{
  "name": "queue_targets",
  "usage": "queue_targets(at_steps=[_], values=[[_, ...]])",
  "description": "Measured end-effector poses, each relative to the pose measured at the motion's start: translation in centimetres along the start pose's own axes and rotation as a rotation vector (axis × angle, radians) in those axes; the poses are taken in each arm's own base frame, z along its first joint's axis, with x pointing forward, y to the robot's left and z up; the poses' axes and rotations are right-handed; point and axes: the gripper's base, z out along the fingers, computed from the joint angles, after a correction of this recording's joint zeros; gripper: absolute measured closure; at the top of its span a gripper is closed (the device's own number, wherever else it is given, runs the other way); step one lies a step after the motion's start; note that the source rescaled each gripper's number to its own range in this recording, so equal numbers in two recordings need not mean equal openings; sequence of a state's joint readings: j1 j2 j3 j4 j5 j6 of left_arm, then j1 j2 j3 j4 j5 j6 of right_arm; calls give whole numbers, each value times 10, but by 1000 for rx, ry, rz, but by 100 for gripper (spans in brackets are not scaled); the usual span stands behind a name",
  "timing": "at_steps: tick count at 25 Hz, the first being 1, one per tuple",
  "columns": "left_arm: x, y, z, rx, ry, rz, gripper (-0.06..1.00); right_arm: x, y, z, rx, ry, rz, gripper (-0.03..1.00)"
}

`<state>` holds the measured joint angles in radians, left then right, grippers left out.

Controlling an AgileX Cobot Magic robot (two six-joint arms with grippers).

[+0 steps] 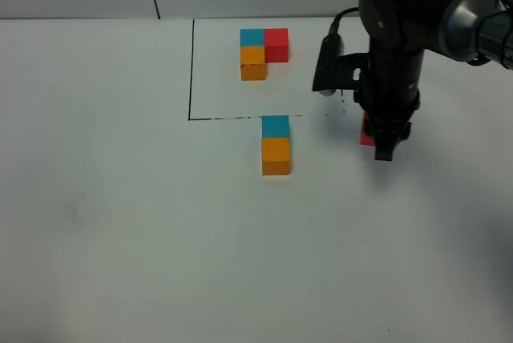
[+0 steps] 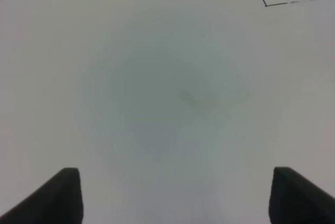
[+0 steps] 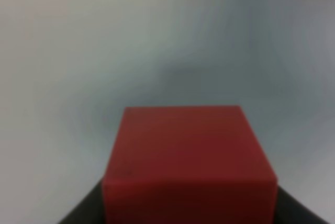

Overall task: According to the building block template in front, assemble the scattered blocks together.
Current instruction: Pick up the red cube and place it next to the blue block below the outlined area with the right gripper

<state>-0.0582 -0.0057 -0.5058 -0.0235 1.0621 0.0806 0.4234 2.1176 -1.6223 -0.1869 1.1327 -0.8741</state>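
Observation:
The building block template (image 1: 253, 62) is an L of blue, red and orange cubes inside a thin black frame at the back. Just in front of the frame line, a teal-blue block (image 1: 276, 126) touches an orange block (image 1: 276, 155) on its near side. To their right my right gripper (image 1: 383, 147) is shut on the red block (image 1: 366, 131), which the arm mostly hides. In the right wrist view the red block (image 3: 189, 156) fills the space between the dark fingers (image 3: 78, 214). My left gripper (image 2: 180, 203) is open over bare table, with nothing between its fingers (image 2: 64, 195).
The black frame line (image 1: 191, 70) runs down the template's left side and along its front, and its corner (image 2: 266, 5) shows in the left wrist view. The white table (image 1: 120, 223) spreads to the left and front of the blocks.

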Motion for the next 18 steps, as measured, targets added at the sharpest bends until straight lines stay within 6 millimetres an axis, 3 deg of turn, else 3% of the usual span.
queue_targets(at_steps=[8,18], values=[[0,0,0,0,0,0,28,-44,-18,14,-4,-76,-117,97],[0,0,0,0,0,0,28,-56,-21,43,-24,-68,-168,97]])
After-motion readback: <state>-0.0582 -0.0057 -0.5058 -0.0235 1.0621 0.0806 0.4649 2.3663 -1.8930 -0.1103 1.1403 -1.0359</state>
